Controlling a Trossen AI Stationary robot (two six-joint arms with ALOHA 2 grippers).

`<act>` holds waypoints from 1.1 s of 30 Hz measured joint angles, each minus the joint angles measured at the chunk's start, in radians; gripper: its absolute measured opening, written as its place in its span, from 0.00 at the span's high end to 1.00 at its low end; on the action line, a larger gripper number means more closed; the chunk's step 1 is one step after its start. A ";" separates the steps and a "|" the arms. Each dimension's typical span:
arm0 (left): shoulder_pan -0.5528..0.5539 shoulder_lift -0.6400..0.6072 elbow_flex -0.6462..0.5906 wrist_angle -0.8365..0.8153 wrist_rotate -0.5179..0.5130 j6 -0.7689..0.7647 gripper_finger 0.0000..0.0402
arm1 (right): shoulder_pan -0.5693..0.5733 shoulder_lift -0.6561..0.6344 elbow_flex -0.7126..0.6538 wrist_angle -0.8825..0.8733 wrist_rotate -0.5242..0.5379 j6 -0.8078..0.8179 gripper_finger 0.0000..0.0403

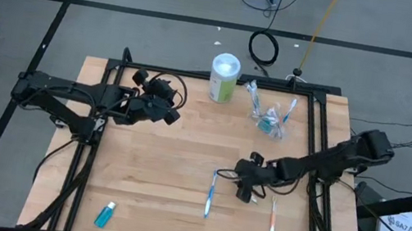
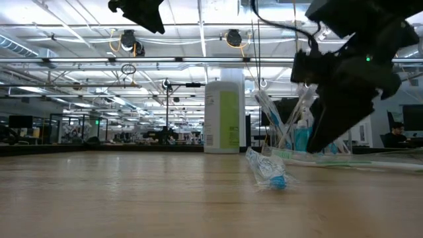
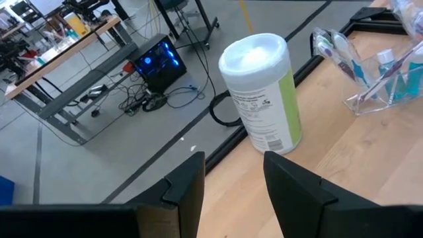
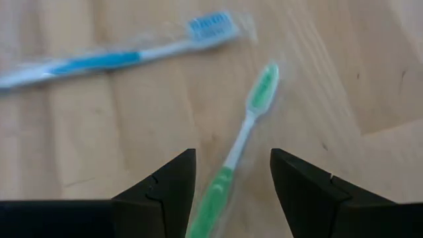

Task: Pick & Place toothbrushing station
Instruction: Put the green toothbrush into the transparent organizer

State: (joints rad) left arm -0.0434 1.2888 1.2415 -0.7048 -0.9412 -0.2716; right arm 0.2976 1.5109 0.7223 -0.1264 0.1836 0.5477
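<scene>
Toothbrushes lie scattered on the wooden tabletop [image 1: 155, 174]. The right end effector [image 4: 232, 173] hangs low over a green toothbrush [image 4: 241, 142], fingers spread to either side of its handle without touching it. In the right wrist view that brush's long axis runs straight away from the fingers, bristle head at the far end, while its near end is cut off by the frame. A blue toothbrush [image 1: 210, 192] lies just beside it, crosswise to the green one; from above its long axis runs roughly front to back. An orange toothbrush [image 1: 272, 219] lies to the right, roughly parallel. The clear cup [image 1: 272, 119] near the back edge holds several brushes leaning outward; their colours are hard to separate. A teal tube [image 1: 105, 214] rests alone near the front left. The left end effector [image 3: 232, 182] hovers open, facing a white-and-green canister [image 1: 224, 78].
</scene>
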 joint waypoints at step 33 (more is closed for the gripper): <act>0.043 -0.009 0.000 0.000 0.135 0.199 0.60 | -0.131 -0.150 -0.003 0.076 0.047 -0.018 0.97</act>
State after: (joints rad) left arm -0.0002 1.2800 1.2415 -0.7052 -0.8059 -0.0727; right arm 0.1668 1.3605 0.7193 -0.0501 0.2310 0.5299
